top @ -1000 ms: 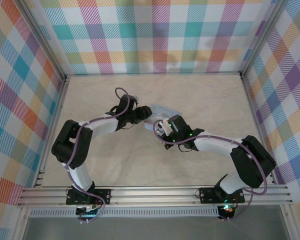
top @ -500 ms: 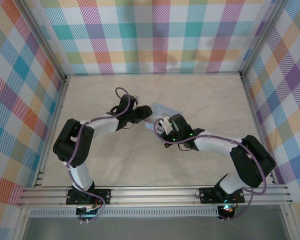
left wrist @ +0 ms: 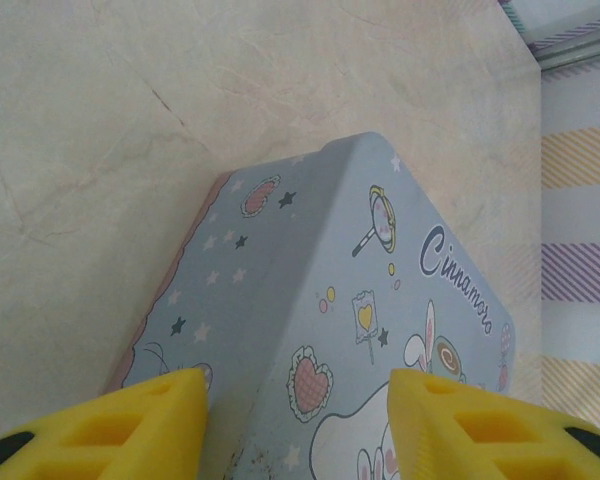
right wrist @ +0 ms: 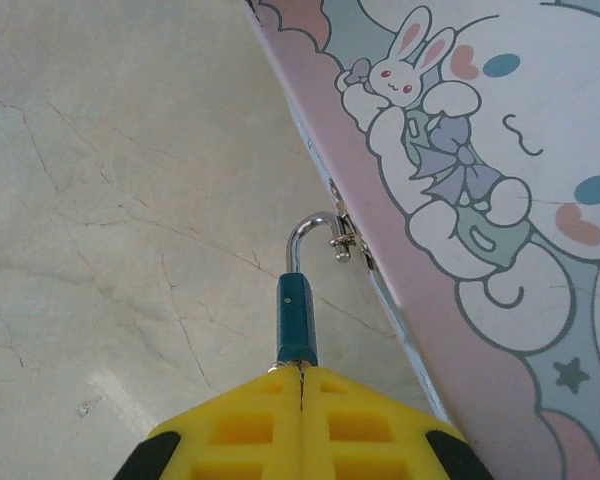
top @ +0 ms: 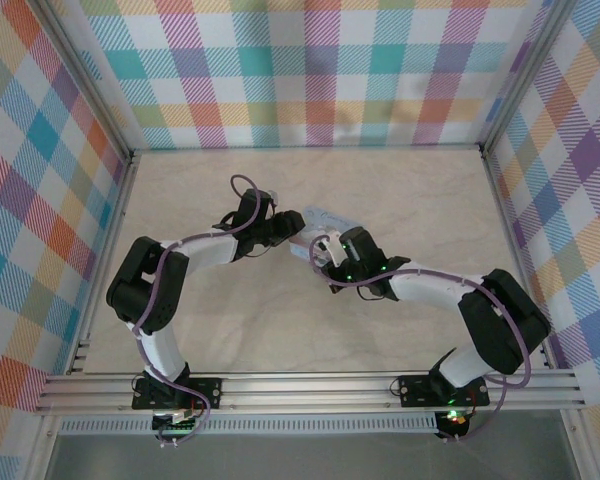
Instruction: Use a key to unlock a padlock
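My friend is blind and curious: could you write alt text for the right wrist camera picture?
The right gripper, yellow-fingered, is shut on a tiny teal padlock whose silver shackle reaches the clasp on the edge of a pale blue cartoon-bunny tin, on a beige marbled table.

Plaid-walled cell, pale marble-look worktop.
Worktop [top: 420, 200] is beige with faint veins and hairline cracks, evenly lit, soft shadows only. Three walls [top: 320, 70] carry a pastel check of teal, pink, orange, yellow and purple. Silver aluminium posts [top: 80, 80] run up the corners; slotted rails [top: 310, 385] cross the near edge. A plain grey surface [top: 310, 450] sits below the rails.
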Controlling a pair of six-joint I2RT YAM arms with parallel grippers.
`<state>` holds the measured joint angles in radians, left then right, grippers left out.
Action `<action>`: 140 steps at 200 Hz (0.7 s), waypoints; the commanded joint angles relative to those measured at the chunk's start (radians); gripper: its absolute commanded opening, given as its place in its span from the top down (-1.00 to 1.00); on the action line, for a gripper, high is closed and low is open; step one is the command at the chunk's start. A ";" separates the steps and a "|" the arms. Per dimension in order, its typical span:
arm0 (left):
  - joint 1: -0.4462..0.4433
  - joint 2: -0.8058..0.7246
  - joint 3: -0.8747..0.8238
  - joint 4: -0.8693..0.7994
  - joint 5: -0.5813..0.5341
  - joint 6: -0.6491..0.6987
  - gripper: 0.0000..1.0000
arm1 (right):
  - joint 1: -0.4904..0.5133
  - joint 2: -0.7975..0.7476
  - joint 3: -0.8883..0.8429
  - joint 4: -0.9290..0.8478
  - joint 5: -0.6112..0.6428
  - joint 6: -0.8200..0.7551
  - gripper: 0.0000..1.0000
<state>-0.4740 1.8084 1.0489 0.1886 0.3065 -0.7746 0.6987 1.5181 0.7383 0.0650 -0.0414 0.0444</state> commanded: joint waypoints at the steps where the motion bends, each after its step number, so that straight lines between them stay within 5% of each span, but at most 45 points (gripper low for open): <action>1: 0.005 0.013 0.023 0.020 0.055 -0.022 0.00 | -0.008 0.020 0.015 0.065 0.002 0.009 1.00; 140: 0.005 0.014 0.017 0.035 0.063 -0.037 0.00 | -0.008 0.030 0.035 0.079 -0.030 0.022 1.00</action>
<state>-0.4740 1.8130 1.0500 0.1951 0.3214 -0.7963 0.6937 1.5269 0.7383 0.0769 -0.0425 0.0479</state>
